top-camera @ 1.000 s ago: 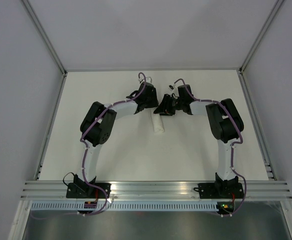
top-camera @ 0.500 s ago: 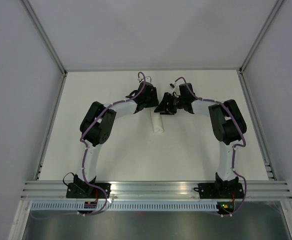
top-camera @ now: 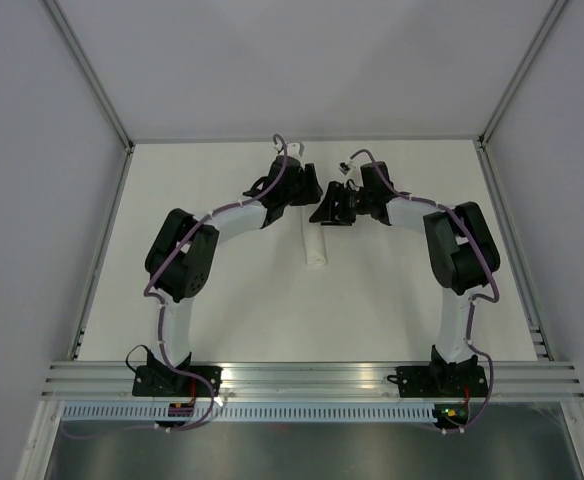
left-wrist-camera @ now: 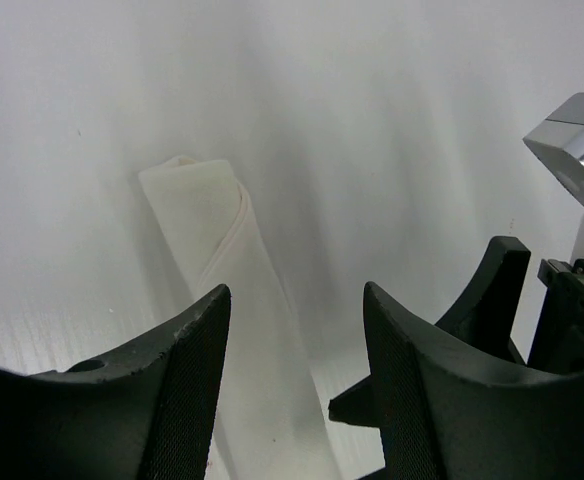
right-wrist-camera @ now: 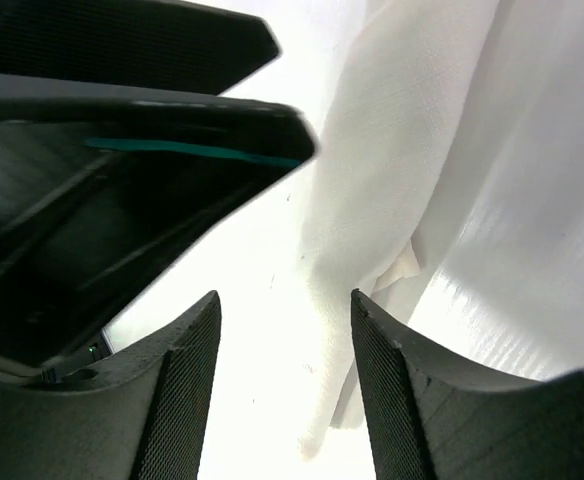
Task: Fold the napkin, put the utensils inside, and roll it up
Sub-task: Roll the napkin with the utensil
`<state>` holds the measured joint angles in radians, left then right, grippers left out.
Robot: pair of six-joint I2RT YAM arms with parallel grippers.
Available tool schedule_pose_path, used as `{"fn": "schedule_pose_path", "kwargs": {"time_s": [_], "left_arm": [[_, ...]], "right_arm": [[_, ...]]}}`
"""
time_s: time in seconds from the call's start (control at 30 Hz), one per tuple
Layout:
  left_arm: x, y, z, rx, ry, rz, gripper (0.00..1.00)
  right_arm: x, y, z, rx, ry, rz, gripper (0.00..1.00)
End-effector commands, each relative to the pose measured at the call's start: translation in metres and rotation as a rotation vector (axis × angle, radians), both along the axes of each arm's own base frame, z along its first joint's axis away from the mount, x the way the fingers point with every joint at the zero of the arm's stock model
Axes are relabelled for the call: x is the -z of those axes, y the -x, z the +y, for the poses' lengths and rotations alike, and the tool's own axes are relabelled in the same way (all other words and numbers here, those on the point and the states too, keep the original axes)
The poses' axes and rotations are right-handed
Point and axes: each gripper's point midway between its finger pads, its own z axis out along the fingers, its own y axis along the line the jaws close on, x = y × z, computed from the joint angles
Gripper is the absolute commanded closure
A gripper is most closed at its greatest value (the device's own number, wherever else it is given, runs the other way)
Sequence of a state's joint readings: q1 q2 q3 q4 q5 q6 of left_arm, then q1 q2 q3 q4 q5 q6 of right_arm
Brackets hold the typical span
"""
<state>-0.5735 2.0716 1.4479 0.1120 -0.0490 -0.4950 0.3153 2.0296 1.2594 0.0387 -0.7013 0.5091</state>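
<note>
The napkin lies as a tight white roll on the table, its length running away from the arms. It shows in the left wrist view and the right wrist view. The utensil is hidden. My left gripper hovers open over the roll's far end, jaws apart and holding nothing. My right gripper is just right of it, open and empty above the cloth. A thin teal line runs along the left gripper's dark body; I cannot tell what it is.
The white table is bounded by metal rails left and right. Grey walls stand on three sides. The two grippers are very close together at the far middle; the right gripper's finger shows in the left wrist view.
Both grippers have risen slightly, still over the roll. The left arm's elbow has swung left. The roll has not moved.
</note>
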Motion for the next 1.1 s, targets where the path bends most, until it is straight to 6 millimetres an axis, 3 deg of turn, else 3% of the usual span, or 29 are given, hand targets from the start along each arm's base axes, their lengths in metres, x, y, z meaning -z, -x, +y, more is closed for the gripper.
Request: {"fn": "schedule_pose_path", "kwargs": {"time_s": [0.0,0.2,0.33,0.37,0.47,0.5,0.57,0.6,0.67,0.7,0.8,0.83,0.87,0.93,1.07], "left_arm": [[-0.051,-0.006,0.014,-0.005,0.015,-0.117,0.39],[-0.067,0.001,0.045,-0.032,0.011,-0.136,0.39],[-0.089,0.022,0.056,-0.019,0.018,-0.154,0.39],[-0.103,0.032,0.061,-0.015,0.03,-0.171,0.39],[-0.11,0.055,0.07,0.008,0.033,-0.167,0.39],[-0.131,0.065,0.076,0.008,0.049,-0.203,0.39],[-0.131,0.088,0.084,0.041,0.039,-0.196,0.38],[-0.155,0.102,0.092,0.04,0.059,-0.244,0.37],[-0.149,0.122,0.103,0.055,0.039,-0.237,0.36],[-0.164,0.138,0.112,0.063,0.041,-0.269,0.36],[-0.157,0.167,0.13,0.066,0.018,-0.261,0.36],[-0.173,0.18,0.139,0.059,0.031,-0.309,0.35],[-0.161,0.189,0.146,0.055,0.013,-0.29,0.34],[-0.173,0.205,0.157,0.044,0.022,-0.34,0.32],[-0.172,0.22,0.173,0.013,0.008,-0.356,0.3]], "right_arm": [[-0.034,-0.01,-0.008,0.0,0.005,-0.097,0.39],[-0.029,-0.008,-0.029,-0.002,0.048,-0.11,0.34],[-0.043,-0.008,-0.05,-0.006,0.083,-0.155,0.32],[-0.047,-0.01,-0.058,-0.002,0.097,-0.168,0.32],[-0.068,-0.006,-0.082,0.017,0.123,-0.21,0.3],[-0.083,-0.003,-0.09,0.028,0.128,-0.244,0.29],[-0.094,0.0,-0.113,0.053,0.165,-0.275,0.27],[-0.112,0.005,-0.121,0.062,0.171,-0.322,0.26],[-0.125,0.008,-0.146,0.088,0.221,-0.372,0.22],[-0.14,0.012,-0.153,0.095,0.238,-0.414,0.22],[-0.153,0.028,-0.181,0.125,0.306,-0.452,0.21],[-0.155,0.032,-0.188,0.133,0.318,-0.459,0.21],[-0.166,0.036,-0.199,0.159,0.348,-0.502,0.19],[-0.166,0.041,-0.209,0.185,0.384,-0.516,0.17],[-0.178,0.052,-0.22,0.222,0.439,-0.575,0.15]]}}
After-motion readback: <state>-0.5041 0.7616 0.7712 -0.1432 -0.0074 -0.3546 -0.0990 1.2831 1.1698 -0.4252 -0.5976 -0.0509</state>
